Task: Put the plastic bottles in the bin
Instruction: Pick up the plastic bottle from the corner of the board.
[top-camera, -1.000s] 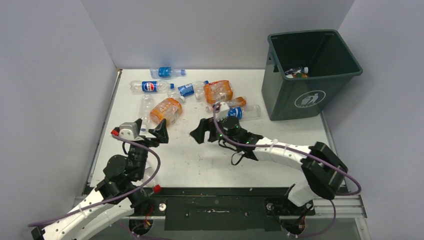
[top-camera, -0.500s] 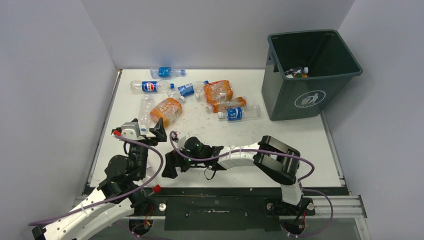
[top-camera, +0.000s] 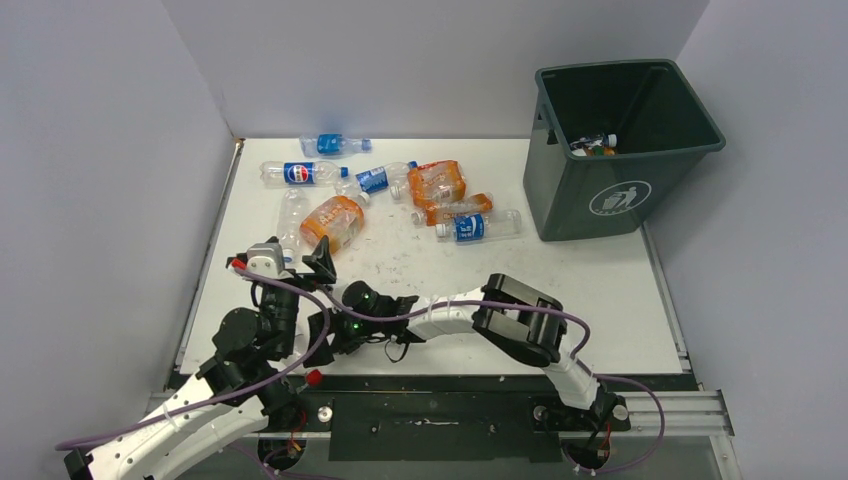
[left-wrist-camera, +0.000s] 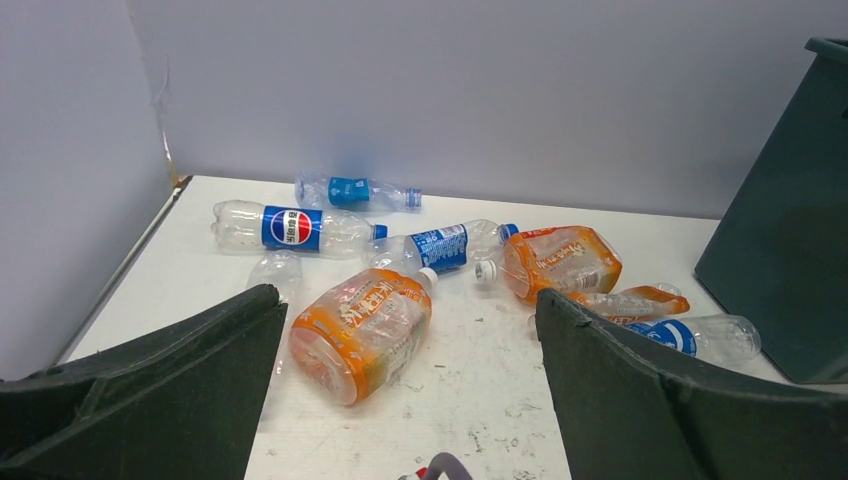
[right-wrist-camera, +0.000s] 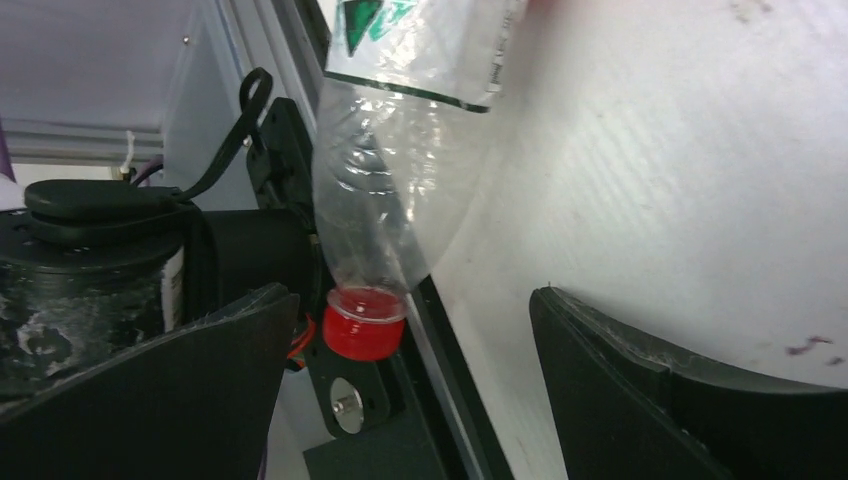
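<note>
Several plastic bottles lie at the back left of the table: an orange one (top-camera: 333, 221) (left-wrist-camera: 362, 330), a second orange one (top-camera: 438, 183), a Pepsi bottle (top-camera: 298, 173) and blue-labelled ones (top-camera: 470, 227). My left gripper (top-camera: 292, 262) (left-wrist-camera: 407, 293) hangs open just short of the near orange bottle. A clear bottle with a red cap (right-wrist-camera: 365, 322) (top-camera: 313, 377) lies at the table's near edge beside the left arm's base. My right gripper (top-camera: 325, 335) (right-wrist-camera: 412, 295) is open, its jaws on either side of that bottle's neck, not touching. The bin (top-camera: 620, 150) stands at the back right.
The bin holds a few bottles (top-camera: 593, 146). Walls close the table on the left, back and right. The right arm stretches leftward along the near edge, close under the left arm. The black base rail (top-camera: 440, 410) runs just below the red cap.
My right arm has swung from the middle of the table down to the near left edge, onto the red-capped bottle. The left arm has barely moved.
</note>
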